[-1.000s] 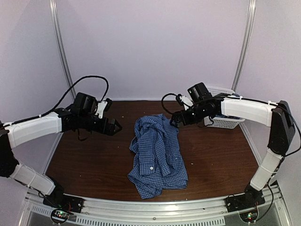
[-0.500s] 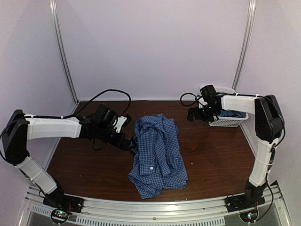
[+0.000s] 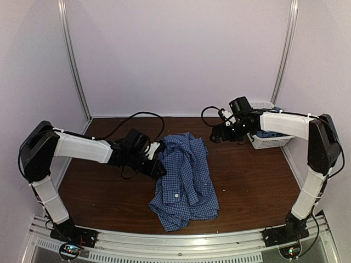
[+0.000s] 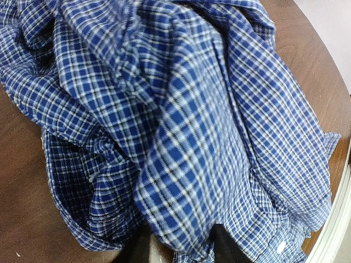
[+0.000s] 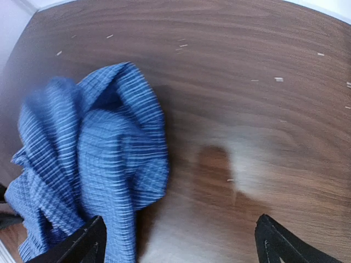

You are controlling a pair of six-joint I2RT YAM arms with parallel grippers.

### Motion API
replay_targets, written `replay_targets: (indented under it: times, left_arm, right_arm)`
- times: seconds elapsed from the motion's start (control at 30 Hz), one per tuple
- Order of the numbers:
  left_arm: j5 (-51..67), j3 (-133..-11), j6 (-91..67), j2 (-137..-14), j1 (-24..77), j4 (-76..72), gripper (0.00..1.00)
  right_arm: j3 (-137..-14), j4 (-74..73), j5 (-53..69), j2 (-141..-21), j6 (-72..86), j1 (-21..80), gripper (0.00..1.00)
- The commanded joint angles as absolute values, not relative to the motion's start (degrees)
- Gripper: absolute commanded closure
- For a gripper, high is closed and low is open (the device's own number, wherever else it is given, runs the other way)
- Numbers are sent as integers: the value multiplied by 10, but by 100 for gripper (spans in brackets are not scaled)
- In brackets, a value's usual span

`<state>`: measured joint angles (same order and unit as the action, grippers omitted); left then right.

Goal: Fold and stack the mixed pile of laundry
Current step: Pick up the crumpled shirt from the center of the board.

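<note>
The blue-and-white checked shirt (image 3: pixel 184 178) lies crumpled in the middle of the brown table (image 3: pixel 252 181). My left gripper (image 3: pixel 160 164) is pressed into the shirt's left edge. In the left wrist view the checked shirt (image 4: pixel 181 120) fills the frame, and a fold of it sits between my left gripper's (image 4: pixel 178 246) two dark fingers, whose tips are partly covered. My right gripper (image 3: pixel 216 137) hovers open just right of the shirt's collar. In its wrist view the right gripper (image 5: pixel 181 244) has bare wood between its fingers and the shirt (image 5: pixel 93 164) to its left. The teal t-shirt (image 3: pixel 269 133) rests in the basket.
A white lattice basket (image 3: pixel 271 142) stands at the back right corner, behind my right forearm. Metal rails run up the back wall on both sides. A metal strip (image 3: pixel 175 246) borders the table's near edge, between the arm bases.
My left arm has reached rightward and down to the shirt's left edge, and its jaws have narrowed around a fold. My right gripper swung toward the basket, then came back a little toward the shirt.
</note>
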<state>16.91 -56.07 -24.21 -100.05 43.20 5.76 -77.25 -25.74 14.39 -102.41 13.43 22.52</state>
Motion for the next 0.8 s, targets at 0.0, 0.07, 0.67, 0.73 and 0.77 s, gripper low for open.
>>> replay_targets:
  times: [0.0, 0.07, 0.67, 0.73, 0.77]
  left_arm:
    - [172, -595, -255, -994, 433, 17, 75]
    - [165, -596, -256, -981, 433, 22, 87]
    - [107, -582, -284, -900, 400, 57, 100]
    - [111, -578, -288, -888, 387, 63, 100]
    - [111, -575, -290, -879, 377, 66, 100]
  right_arm:
    - [-761, -254, 199, -1018, 131, 306, 6]
    - [-750, -249, 211, -1015, 138, 333, 9]
    - [-699, -178, 233, -1055, 216, 467, 32]
    - [-718, -205, 200, -1068, 213, 467, 58]
    - [-724, -217, 184, -1066, 212, 467, 70]
